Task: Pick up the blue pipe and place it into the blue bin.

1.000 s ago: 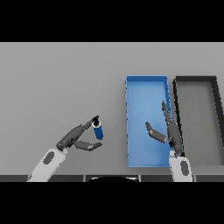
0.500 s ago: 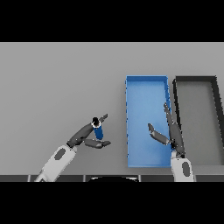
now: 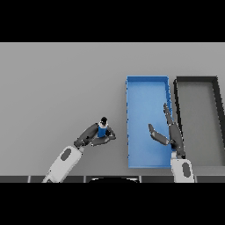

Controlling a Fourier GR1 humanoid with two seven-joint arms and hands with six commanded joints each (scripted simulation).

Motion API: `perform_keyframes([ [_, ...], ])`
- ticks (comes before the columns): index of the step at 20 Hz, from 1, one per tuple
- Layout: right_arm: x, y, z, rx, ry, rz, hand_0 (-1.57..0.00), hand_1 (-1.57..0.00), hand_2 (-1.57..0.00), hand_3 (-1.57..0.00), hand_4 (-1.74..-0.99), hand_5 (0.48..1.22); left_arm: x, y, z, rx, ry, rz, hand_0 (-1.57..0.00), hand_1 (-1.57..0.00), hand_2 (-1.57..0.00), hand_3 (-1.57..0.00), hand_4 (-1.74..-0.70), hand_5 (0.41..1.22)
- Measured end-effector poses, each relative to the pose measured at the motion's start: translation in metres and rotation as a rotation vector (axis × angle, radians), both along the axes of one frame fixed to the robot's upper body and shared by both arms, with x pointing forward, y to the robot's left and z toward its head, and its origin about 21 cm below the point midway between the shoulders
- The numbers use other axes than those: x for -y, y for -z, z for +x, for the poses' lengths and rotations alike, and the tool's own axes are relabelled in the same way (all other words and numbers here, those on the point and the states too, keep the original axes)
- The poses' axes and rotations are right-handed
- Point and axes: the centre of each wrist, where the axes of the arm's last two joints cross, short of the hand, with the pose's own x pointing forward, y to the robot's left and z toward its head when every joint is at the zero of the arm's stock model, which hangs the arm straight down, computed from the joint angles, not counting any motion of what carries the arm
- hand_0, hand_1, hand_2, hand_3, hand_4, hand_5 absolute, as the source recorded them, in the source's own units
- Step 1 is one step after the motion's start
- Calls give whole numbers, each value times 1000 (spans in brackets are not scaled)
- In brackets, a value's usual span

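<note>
The blue pipe (image 3: pixel 103 131) is a short blue piece, standing at the table's front left of centre. My left hand (image 3: pixel 90 135) has its fingers and thumb curled round it, and its dark top end shows. The blue bin (image 3: pixel 147 83) is a long tray lying to the right of the pipe, with nothing in it. My right hand (image 3: pixel 172 134) hovers over the bin's near right part with straight fingers spread and holds nothing.
A dark grey bin (image 3: pixel 214 83) of about the same size lies directly right of the blue one, their long walls side by side. Bare grey table stretches to the left and back.
My left hand has moved right, toward the blue bin, and has closed tighter round the pipe. The right hand has barely shifted.
</note>
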Motion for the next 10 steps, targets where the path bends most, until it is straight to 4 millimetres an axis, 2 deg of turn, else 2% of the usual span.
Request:
perform_keyframes([
  [4,1,-2,6,-15,3,8,1,1,1,1,-1220,635,4,-2,-6,65,-8,-1,-1408,-1434,-1453,-1448,-1492,1169],
  [7,-2,1,8,-20,6,10,1,1,1,1,-1225,630,11,-14,-3,126,0,-40,-1488,-1501,-1510,-1508,-1474,1194],
  [9,-1,-4,10,-13,4,17,1,1,1,1,-1226,636,15,-30,1,164,-3,-95,-1518,-1526,-1532,-1531,-1469,1204],
  [10,0,-5,5,-1,-1,7,1,1,1,1,-1220,638,16,-36,2,186,5,-112,-1528,-1535,-1540,-1539,-1468,1207],
])
